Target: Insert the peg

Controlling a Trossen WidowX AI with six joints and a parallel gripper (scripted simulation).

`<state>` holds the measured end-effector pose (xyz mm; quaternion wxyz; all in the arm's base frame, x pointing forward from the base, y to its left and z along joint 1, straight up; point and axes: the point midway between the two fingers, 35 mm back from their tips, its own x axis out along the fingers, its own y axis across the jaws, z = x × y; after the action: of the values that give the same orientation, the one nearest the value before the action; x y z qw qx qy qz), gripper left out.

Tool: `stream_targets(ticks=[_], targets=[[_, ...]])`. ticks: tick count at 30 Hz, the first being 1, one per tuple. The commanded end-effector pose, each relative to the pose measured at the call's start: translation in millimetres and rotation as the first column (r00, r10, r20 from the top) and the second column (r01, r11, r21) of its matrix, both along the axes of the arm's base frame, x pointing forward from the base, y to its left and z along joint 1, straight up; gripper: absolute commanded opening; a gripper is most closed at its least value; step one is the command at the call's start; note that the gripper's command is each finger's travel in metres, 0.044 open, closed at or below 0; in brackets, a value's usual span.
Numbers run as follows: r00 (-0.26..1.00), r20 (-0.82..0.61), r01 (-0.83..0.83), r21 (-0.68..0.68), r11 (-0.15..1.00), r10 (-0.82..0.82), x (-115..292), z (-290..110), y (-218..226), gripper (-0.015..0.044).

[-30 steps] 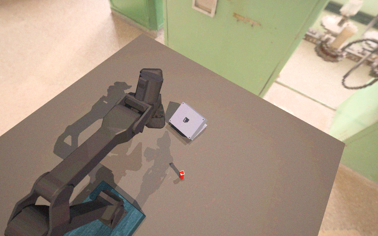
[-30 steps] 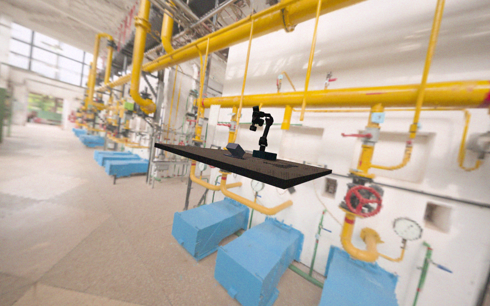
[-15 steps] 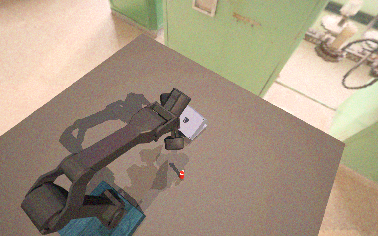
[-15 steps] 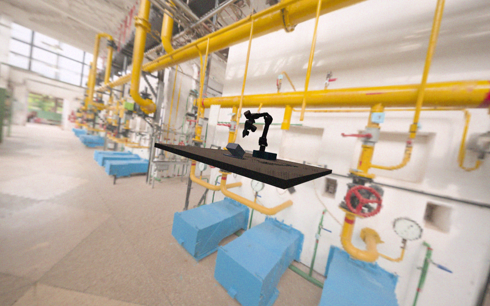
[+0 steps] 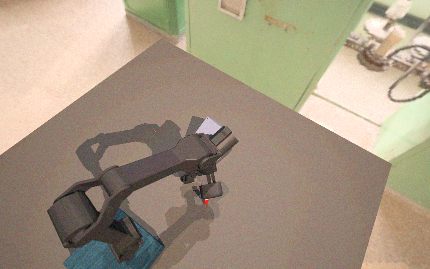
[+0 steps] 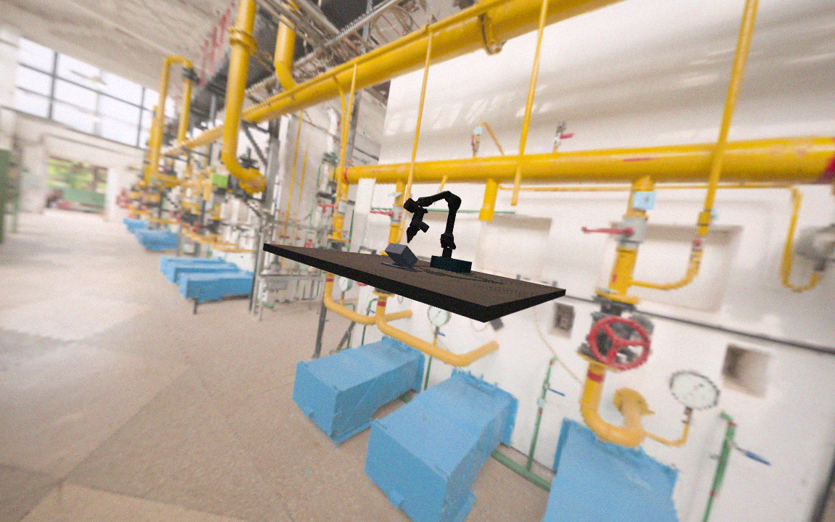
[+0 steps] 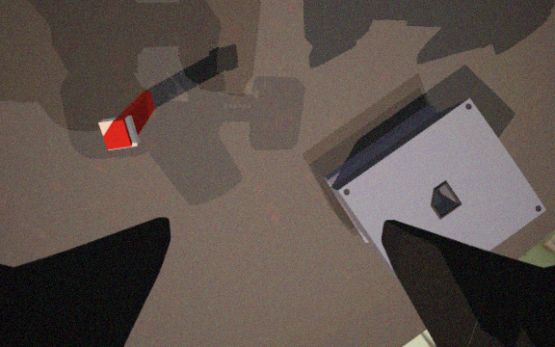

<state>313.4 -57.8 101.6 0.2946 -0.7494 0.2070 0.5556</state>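
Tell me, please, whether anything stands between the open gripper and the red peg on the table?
Nothing visible does. In the wrist view only bare table and shadow lie between the open gripper and the upright peg; the panel sits off to the other side.

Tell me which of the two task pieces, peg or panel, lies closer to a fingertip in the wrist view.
The sloped panel: one dark fingertip overlaps its lower edge, while the red peg stands apart, up and left of both.
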Motion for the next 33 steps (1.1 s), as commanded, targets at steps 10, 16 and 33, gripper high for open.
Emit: stream_targets(ticks=[10, 16, 33], targets=[[0.953, -0.278, -0.129, -0.022, 0.991, 0.118, -53.9, -37.4, -38.8, 0.044], [0.953, -0.278, -0.129, -0.022, 0.991, 0.118, -53.8, -38.2, -38.9, 0.044], [0.953, -0.278, -0.129, -0.021, 0.991, 0.118, -51.8, -64.5, -39.3, 0.044]])
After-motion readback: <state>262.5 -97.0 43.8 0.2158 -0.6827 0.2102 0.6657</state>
